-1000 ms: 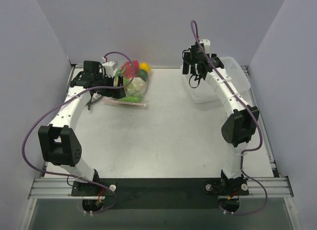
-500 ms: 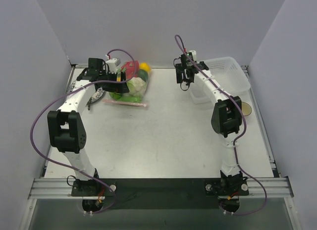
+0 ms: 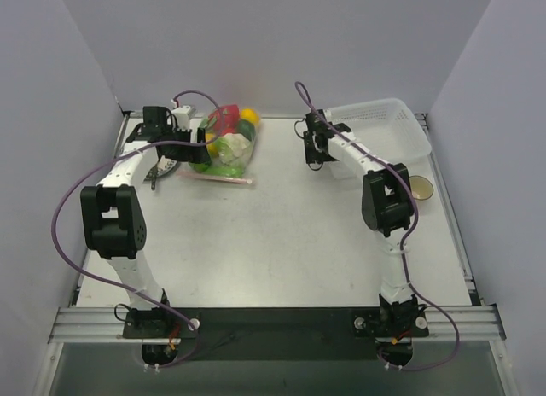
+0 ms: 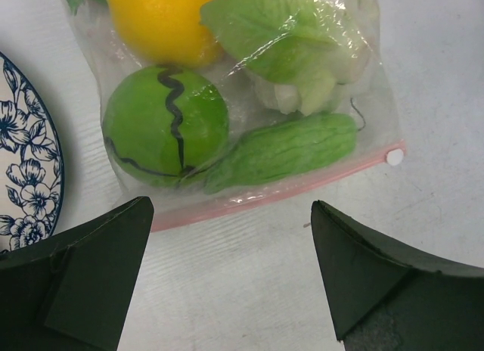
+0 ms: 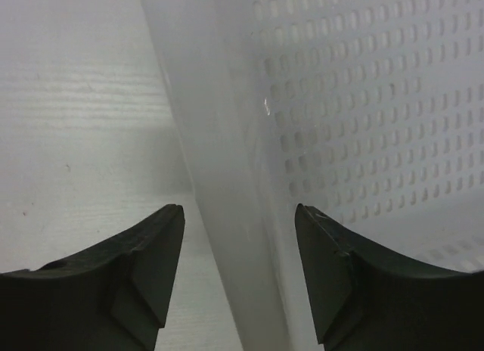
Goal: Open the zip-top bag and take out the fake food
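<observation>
1. The zip-top bag (image 3: 229, 150) lies flat at the far left of the bench (image 3: 290, 234). All the fake food (image 4: 165, 124) is inside it: green ball, yellow piece, green pod, leafy cauliflower. The pink zip strip (image 4: 287, 186) runs along the bag's near edge and looks sealed, as far as I can see.
2. The left hand (image 4: 231, 215) hovers right over that zip edge with its fingers wide apart, holding nothing. A blue-patterned plate (image 4: 23, 162) sits just beside the bag.
3. The right hand (image 5: 238, 215) is well away at the clear tray (image 5: 363, 101). Its fingers are partway apart with the tray's wall between them. Can't tell if they actually touch it.
4. My read: this is the opening step, barely started, and nothing is out yet.
5. Next up, the left hand needs to drop down and pinch one lip just past the zip strip. That's thin, slippery film lying flat, so getting a finger under it is the tricky bit. The right hand would probably have to come over for the other lip, since one hand alone won't pull the seal apart.
</observation>
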Robot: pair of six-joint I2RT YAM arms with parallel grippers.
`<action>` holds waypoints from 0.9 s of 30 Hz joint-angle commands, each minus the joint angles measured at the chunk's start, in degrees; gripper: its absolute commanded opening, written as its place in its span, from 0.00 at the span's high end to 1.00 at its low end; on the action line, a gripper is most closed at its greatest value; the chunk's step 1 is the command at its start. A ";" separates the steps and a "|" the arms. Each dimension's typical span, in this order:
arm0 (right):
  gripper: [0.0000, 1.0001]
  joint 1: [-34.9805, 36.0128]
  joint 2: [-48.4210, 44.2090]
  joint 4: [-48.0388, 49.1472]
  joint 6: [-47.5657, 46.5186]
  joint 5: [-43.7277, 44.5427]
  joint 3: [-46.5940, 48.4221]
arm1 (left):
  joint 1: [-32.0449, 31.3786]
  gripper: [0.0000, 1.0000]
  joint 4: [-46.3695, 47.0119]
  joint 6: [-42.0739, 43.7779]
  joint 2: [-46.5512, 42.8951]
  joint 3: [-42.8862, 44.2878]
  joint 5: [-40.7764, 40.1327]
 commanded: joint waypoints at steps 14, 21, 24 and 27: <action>0.86 15.58 -21.36 0.28 7.03 2.15 -25.88 | 0.29 0.03 11.29 7.81 -1.99 -12.49 -7.75; 0.86 22.61 -29.27 1.60 7.83 -2.68 -36.17 | 2.57 0.03 12.78 7.72 -3.49 -13.37 -6.97; 0.84 26.57 -31.30 1.52 6.77 -5.40 -38.29 | 3.28 0.03 12.87 7.37 -3.58 -13.11 -6.43; 0.82 30.34 -32.79 0.37 7.55 -9.00 -40.30 | 3.72 0.03 12.52 6.67 -3.14 -12.49 -6.08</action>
